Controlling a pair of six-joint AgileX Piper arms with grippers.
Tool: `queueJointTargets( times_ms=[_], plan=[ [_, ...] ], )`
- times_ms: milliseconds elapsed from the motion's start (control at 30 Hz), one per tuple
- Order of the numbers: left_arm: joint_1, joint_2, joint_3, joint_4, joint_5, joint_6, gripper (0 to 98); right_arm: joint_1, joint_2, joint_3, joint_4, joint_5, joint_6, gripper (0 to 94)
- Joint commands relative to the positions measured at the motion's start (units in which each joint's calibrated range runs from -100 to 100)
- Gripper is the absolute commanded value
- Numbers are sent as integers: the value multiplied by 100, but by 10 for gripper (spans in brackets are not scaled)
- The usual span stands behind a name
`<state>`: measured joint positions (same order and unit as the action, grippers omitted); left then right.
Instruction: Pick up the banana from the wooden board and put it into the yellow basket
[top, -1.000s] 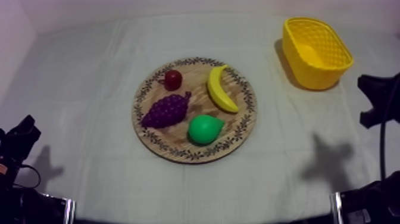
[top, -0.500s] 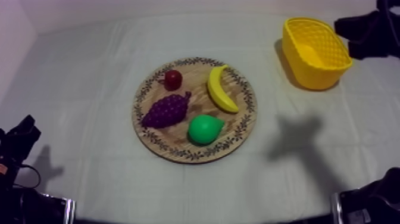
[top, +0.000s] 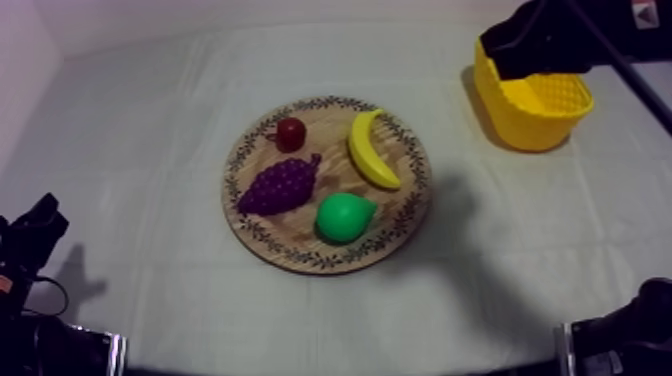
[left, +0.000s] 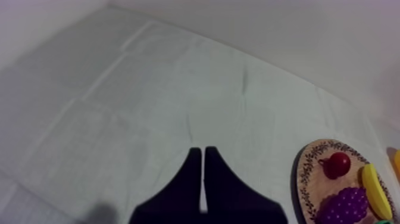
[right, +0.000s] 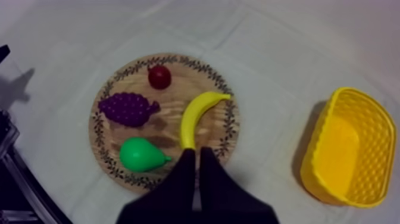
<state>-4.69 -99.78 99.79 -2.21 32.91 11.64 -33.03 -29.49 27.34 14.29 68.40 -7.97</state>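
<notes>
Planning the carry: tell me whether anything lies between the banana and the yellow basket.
Nothing visible does. The banana lies on the basket side of the wooden board, and only bare cloth separates it from the yellow basket. The pear, grapes and small red fruit sit away from that path.

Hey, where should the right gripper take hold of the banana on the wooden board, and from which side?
Probably grip the banana at its middle, from straight above, closing across its narrow width. It lies flat on the wooden board with bare wood along both long sides there, while the pear crowds one end. The right gripper, shut now, must open first.
</notes>
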Motion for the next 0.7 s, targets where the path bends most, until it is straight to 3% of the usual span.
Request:
queueJointTargets(
  times_ms=[0,333,667],
  plan=[
    [2,-5,-1,3,-1,1,1,-117,191,-183,124,181,-96,2],
    [2,-5,-1,3,-1,1,1,-311,1047,-987,454,669,-266,2],
    [2,-5,-1,3,-1,1,1,-362,1886,-1651,534,1101,-224,3]
  ],
)
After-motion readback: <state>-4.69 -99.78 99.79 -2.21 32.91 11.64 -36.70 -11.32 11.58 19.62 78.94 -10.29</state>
